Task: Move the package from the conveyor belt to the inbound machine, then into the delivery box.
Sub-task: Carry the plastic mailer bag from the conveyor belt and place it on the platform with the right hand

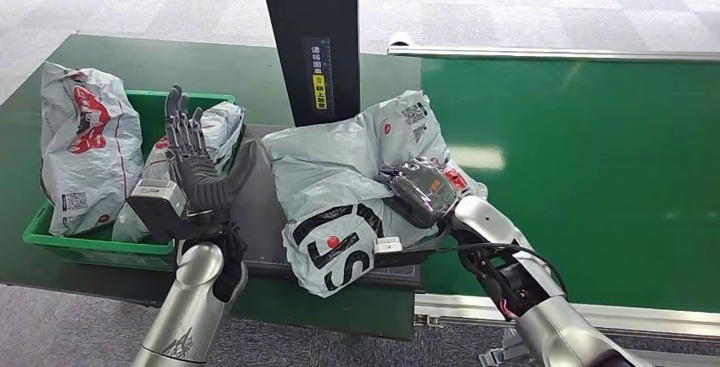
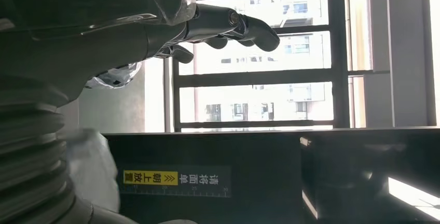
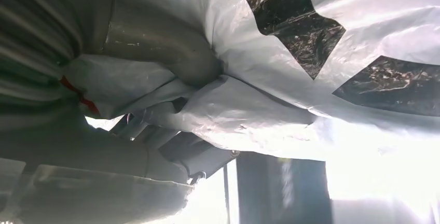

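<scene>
While the head view looked down on the station, the wide green conveyor belt [image 1: 586,172] filled the 3 o'clock side, edged by a silver rail. A dark green table [image 1: 221,65] took up the 9 o'clock side, and a tall black scanner post with a yellow label [image 1: 310,36] stood at 12 o'clock. At the post's foot lay the flat black platform of the inbound machine [image 1: 259,206].

The crumpled grey plastic mailer package with black lettering and red dots [image 1: 340,180] rested across that platform, its 3 o'clock edge overhanging toward the belt. The right hand [image 1: 422,190] gripped the package at that edge; in the right wrist view the thumb and fingers [image 3: 161,42] were pressed into gathered folds of the plastic film [image 3: 290,79].

At 9 o'clock of the platform sat the green plastic delivery box [image 1: 93,244], holding two grey mailer bags with red print, a larger one [image 1: 89,142] and a smaller one [image 1: 216,129].

The left hand [image 1: 191,167] was raised between the box and the platform, fingers straight, apart and pointing up, holding nothing. In the left wrist view its fingers [image 2: 228,24] extended toward bright windows [image 2: 259,99].
</scene>
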Controlling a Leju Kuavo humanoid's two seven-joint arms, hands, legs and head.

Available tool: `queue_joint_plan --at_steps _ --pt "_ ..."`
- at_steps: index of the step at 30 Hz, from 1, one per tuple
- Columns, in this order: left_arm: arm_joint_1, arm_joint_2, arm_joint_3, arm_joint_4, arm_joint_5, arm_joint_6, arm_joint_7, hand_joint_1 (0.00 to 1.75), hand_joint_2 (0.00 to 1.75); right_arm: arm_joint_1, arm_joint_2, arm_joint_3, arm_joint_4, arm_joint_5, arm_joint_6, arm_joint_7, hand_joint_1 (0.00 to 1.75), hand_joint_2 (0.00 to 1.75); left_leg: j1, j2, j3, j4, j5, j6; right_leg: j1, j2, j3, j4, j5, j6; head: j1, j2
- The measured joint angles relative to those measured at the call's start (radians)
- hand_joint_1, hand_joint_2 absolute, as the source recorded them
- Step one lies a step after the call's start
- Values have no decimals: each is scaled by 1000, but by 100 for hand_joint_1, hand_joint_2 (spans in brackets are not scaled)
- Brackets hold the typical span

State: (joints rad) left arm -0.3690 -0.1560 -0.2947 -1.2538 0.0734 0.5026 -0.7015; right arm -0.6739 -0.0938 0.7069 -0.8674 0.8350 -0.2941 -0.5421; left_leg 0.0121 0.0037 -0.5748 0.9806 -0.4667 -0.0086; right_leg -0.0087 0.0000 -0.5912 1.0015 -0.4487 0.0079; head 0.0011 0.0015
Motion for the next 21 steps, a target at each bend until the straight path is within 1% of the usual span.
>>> queue_joint_plan --at_steps 5,8,11,13,15,16,17,18,20,21 --pt "-10 -9 -14 4 10 -12 0 0 175 -58 56 43 116 -70 86 -3 175 175 0 0 0 0 0 0 0 0 0 0 0 0 0 0" --pt "-26 -15 -23 15 18 -19 0 0 175 -88 97 54 188 -111 102 17 175 175 0 0 0 0 0 0 0 0 0 0 0 0 0 0" --pt "-42 -21 -34 28 25 -23 0 0 175 -105 135 62 251 -112 62 63 175 175 0 0 0 0 0 0 0 0 0 0 0 0 0 0" --pt "-51 -25 -40 38 29 -23 0 0 175 -109 158 66 286 -104 15 101 175 175 0 0 0 0 0 0 0 0 0 0 0 0 0 0" --pt "-63 -30 -47 50 31 -25 0 0 175 -110 180 69 318 -87 -39 157 175 175 0 0 0 0 0 0 0 0 0 0 0 0 0 0" --pt "-69 -33 -51 56 32 -27 0 0 175 -111 191 70 332 -77 -66 188 173 175 0 0 0 0 0 0 0 0 0 0 0 0 0 0" --pt "-74 -36 -56 62 33 -29 0 0 175 -113 200 71 345 -69 -89 215 166 175 0 0 0 0 0 0 0 0 0 0 0 0 0 0" --pt "-79 -40 -60 68 33 -31 1 0 175 -114 209 72 357 -65 -103 235 131 175 0 0 0 0 0 0 0 0 0 0 0 0 0 0" --pt "-88 -46 -69 79 33 -35 2 0 175 -115 220 72 376 -63 -115 256 51 175 0 0 0 0 0 0 0 0 0 0 0 0 0 0" --pt "-91 -49 -73 84 33 -37 3 0 175 -115 224 72 384 -64 -116 260 14 175 0 0 0 0 0 0 0 0 0 0 0 0 0 0"
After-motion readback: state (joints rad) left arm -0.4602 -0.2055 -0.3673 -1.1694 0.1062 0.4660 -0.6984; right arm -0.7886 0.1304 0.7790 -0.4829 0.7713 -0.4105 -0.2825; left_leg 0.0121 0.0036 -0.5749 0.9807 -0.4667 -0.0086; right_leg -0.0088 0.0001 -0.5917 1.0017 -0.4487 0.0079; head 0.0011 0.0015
